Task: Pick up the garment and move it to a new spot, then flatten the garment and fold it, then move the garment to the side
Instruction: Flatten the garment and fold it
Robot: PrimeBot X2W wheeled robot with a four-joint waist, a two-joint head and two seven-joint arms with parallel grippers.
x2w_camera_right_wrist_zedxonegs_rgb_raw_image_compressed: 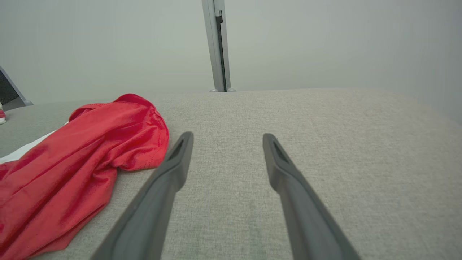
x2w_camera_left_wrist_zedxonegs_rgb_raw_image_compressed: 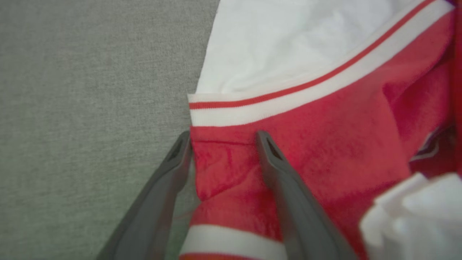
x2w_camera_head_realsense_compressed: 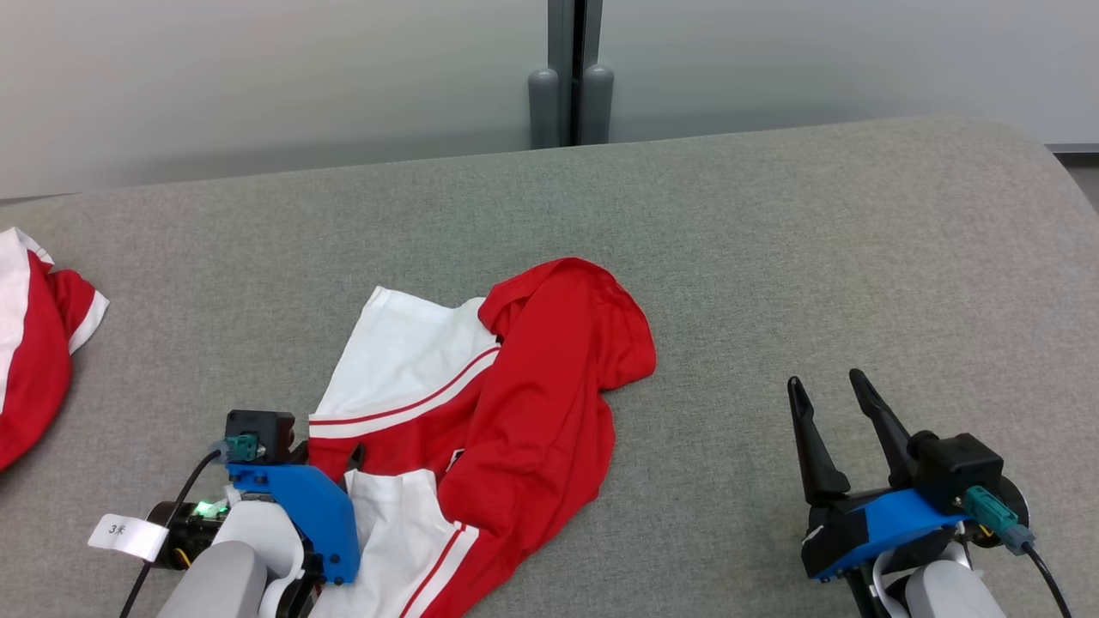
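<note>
At the garment's near-left edge, the left pincer [x2w_camera_left_wrist_zedxonegs_rgb_raw_image_compressed: 222,139] stands open, its fingers straddling a red fold. The garment [x2w_camera_head_realsense_compressed: 515,403] lies crumpled, red with white striped panels, its long axis slanting away rightward. The right pincer [x2w_camera_head_realsense_compressed: 826,388] is open over the grey surface [x2w_camera_head_realsense_compressed: 859,257], which offers wide room.

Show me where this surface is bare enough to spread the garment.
Widest bare patch: grey surface right of the garment, from its far edge to the right gripper. A narrower strip separates the garment from the second garment at far left. Crowded at the left gripper, astride the garment's edge.
</note>
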